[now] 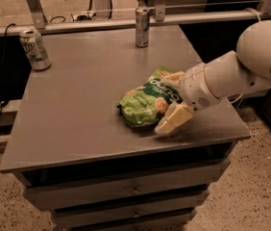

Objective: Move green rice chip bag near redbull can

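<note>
Cream plastic fingers (175,119), spread wide. One is on the near side of the bag's right end, the other looks to sit at its far side, and nothing is clamped yet. So the gripper (170,99) is down low, astride the right end of the green rice chip bag (142,105). The bag lies flat, right of the middle of the grey surface (78,105).

It's crinkly film puffed with air, so I'd judge it light, soft and slippery on that smooth top. A bite across the bunched right end looks the best hold, with a gentle squeeze, because the chips inside will break.

Further out, the white arm (231,73) reaches in from the right. The redbull can (142,27) stands upright at the far edge, well apart from the bag. A white-and-green soda can (35,49) stands at the far left.
</note>
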Controlling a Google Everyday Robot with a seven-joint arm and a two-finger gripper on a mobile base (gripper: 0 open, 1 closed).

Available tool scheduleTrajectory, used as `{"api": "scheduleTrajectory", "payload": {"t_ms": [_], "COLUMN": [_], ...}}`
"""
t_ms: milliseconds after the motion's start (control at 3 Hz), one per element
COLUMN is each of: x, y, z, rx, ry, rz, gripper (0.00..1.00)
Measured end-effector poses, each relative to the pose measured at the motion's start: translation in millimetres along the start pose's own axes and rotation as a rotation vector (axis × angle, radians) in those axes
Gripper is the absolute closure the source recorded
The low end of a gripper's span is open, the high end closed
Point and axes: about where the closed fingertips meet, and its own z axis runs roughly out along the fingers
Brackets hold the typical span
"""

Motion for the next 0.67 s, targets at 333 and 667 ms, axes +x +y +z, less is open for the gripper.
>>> {"api": "scheduleTrajectory", "payload": {"t_ms": [333,667], "x": [0.8,2.4], "y": [-2.0,-9.4], "z": [3.2,-6.0], "rx": [0.014,0.049], "ry": [-0.010,-0.013], "rz": [0.010,0.014], "gripper": [0.41,0.64]}}
